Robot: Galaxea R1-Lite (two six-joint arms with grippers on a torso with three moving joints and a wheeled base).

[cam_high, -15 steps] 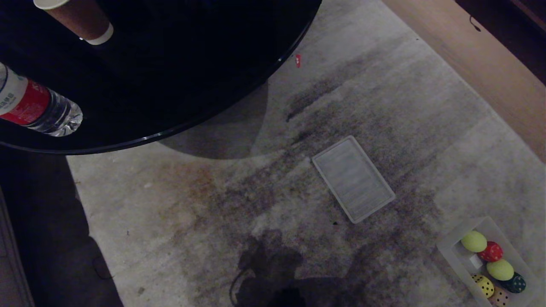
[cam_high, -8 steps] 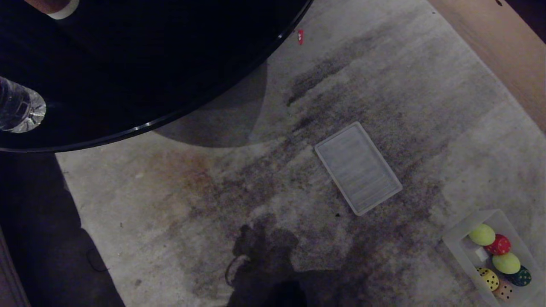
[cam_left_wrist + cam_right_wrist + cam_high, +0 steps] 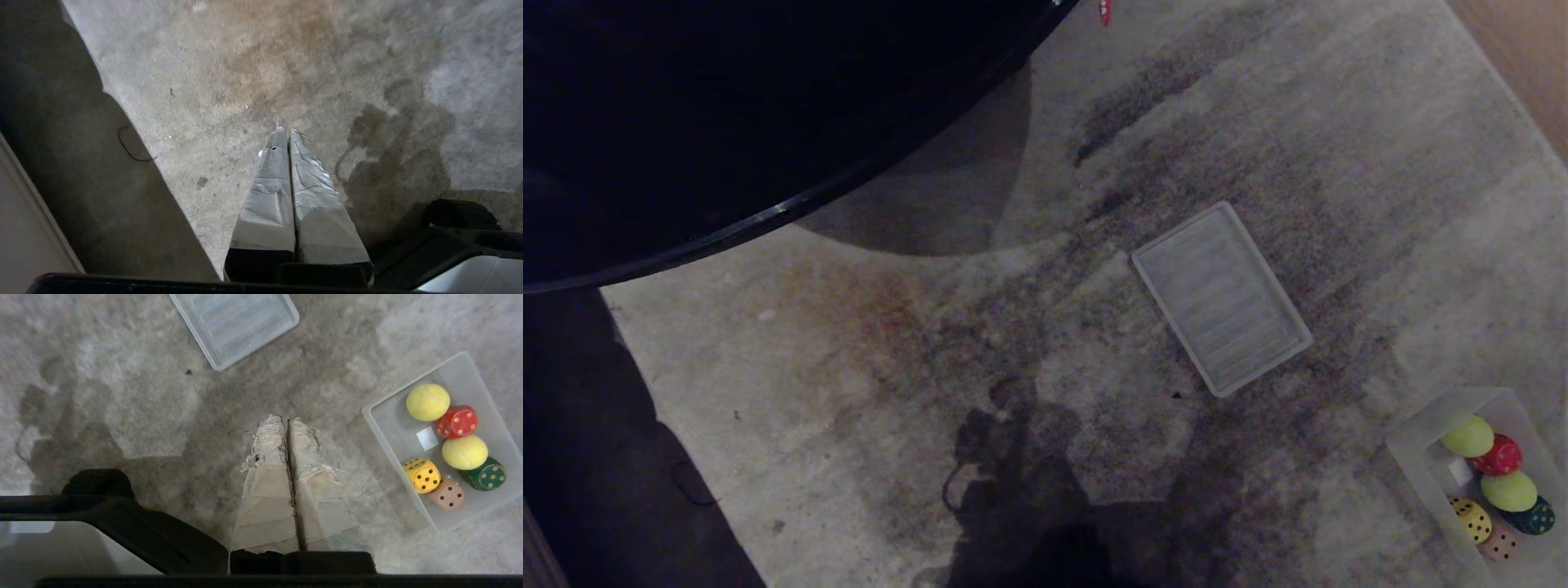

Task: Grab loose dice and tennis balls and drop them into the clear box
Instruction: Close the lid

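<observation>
Above the stained carpet [image 3: 122,416], the right hand [image 3: 286,421] is held with its taped fingers [image 3: 267,457] pressed flat together and nothing between them; the left hand [image 3: 286,132] is likewise closed and empty over bare carpet. Just beside the right hand, the clear box [image 3: 384,433] is seen on the carpet with two tennis balls [image 3: 428,402] and four dice inside: a red die [image 3: 457,421], a yellow die [image 3: 422,475], a peach die [image 3: 448,494] and a dark green die [image 3: 485,474]. Beyond the box, the ribbed lid [image 3: 237,322] lies flat, well apart. No loose piece is seen outside the box. The balls are judged light, fuzzy and springy, best pinched across the widest part; the dice are judged soft and easily squeezed, best taken on two opposite flat faces.
</observation>
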